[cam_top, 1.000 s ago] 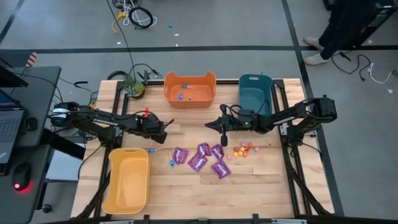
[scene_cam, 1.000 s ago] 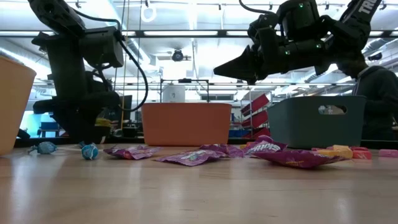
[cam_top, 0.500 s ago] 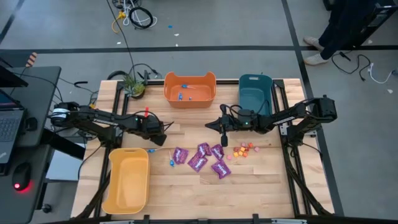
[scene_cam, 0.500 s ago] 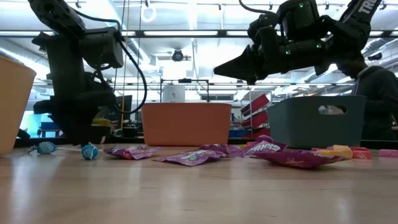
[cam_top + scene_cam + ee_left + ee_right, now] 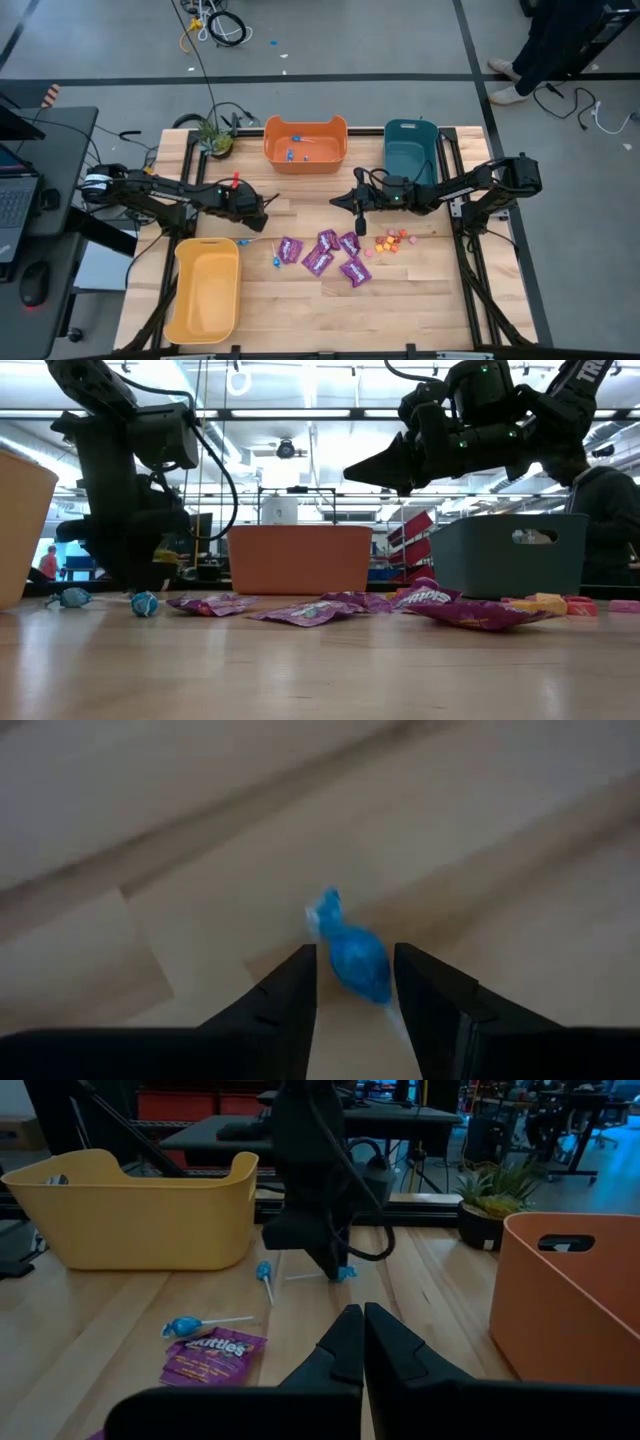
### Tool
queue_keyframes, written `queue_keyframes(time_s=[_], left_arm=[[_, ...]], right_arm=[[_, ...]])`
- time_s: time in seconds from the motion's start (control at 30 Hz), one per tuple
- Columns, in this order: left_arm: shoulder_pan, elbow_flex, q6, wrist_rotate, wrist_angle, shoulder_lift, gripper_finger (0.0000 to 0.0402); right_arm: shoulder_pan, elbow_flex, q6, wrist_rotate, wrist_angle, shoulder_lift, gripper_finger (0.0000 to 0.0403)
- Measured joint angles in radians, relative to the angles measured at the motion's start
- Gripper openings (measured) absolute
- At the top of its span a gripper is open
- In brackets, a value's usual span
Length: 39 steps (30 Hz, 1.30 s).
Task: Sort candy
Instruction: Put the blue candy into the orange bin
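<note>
Left gripper (image 5: 355, 982) spread around the blue lollipop (image 5: 357, 962) near the counter's left edge: lower fully, close on the wrapped head. Right gripper (image 5: 362, 1342) pressed together, waiting mid-counter.

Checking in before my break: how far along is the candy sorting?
Early on. A few blue-wrapped lollipops already lie in the orange plastic bin. The open left gripper straddles another blue lollipop on the table. Purple packets, small orange and pink pieces and more lollipops remain; the right gripper hovers shut.

Three bins (image 5: 305, 145), five purple packets (image 5: 318, 262) and three loose blue lollipops (image 5: 185, 1325) are counted on the table.
</note>
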<state>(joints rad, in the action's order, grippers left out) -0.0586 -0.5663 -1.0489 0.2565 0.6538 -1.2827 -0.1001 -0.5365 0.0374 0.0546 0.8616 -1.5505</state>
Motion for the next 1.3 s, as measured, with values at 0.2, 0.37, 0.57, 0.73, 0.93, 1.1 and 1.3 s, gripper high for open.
queue_keyframes(time_s=[0.2,0.37,0.57,0.73,0.93,1.1,1.3], left_arm=[[0.002,0.0,0.02,-0.069,0.013,0.0,0.0171],[0.002,0.0,-0.009,-0.069,0.021,0.0,0.0206],[0.002,0.0,-0.006,-0.08,0.012,0.0,0.0214],[0.002,0.003,-0.031,-0.078,0.02,0.0,0.0202],[0.003,0.07,-0.08,-0.076,-0.056,0.006,0.0198],[0.003,0.068,-0.061,-0.067,-0.053,0.003,0.0197],[0.003,0.064,-0.031,-0.043,-0.048,0.002,0.0155]], right_arm=[[0.0,0.0,0.0,0.0,0.0,0.0,0.0],[0.0,0.0,0.0,0.0,0.0,0.0,0.0],[0.0,0.0,0.0,0.0,0.0,0.0,0.0],[0.0,0.0,0.0,0.0,0.0,0.0,0.0],[0.0,0.0,0.0,0.0,0.0,0.0,0.0],[0.0,0.0,0.0,0.0,0.001,0.0,0.0],[0.0,0.0,0.0,0.0,0.002,0.0,0.0]])
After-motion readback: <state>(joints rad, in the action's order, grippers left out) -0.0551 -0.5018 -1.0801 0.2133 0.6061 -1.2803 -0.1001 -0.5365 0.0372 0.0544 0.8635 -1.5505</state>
